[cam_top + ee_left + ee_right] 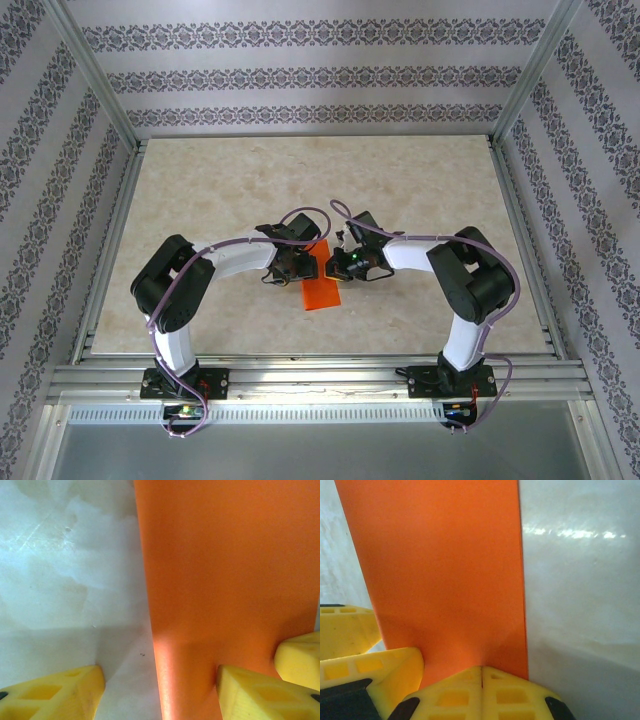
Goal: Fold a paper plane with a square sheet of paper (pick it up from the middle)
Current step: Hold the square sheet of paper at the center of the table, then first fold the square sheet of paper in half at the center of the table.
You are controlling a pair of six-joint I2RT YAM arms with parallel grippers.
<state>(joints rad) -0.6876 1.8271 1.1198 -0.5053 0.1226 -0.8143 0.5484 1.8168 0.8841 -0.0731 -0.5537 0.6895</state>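
**Operator:** Which step is in hand?

**Technician:** A creasing step, by judgement. The orange sheet of paper (322, 290) lies flat on the table (220, 190), just toward 6 o'clock from the table's centre. It shows as a narrow band with straight long edges, not yet a pointed dart.

**Operator:** State of the fingers?

**Technician:** The left gripper (293, 267) sits at the sheet's 9 o'clock. Its fingers (55, 692) stand partly open and hold nothing. One is over the bare table, the other over the orange surface. The right gripper (342, 266) sits at the sheet's 3 o'clock. Its fingers (455, 695) are closed tip to tip against the 3 o'clock edge of the paper. Whether a layer is caught between them cannot be told.

**Operator:** What does the next move call for?

**Technician:** Probably firm downward pressure along the crease while the other arm pins the sheet. The paper is thin and the table glossy, so an unpinned sheet may slide or buckle. The two grippers are nearly touching, so their paths need separation.

**Operator:** Surface and surroundings?

**Technician:** The table is pale, marbled and polished, with light glare. The walls (320, 60) carry banded ornamental wallpaper. Aluminium frame posts (95, 75) rise at the 10 and 2 o'clock corners. A rail (320, 378) runs along the 6 o'clock edge.
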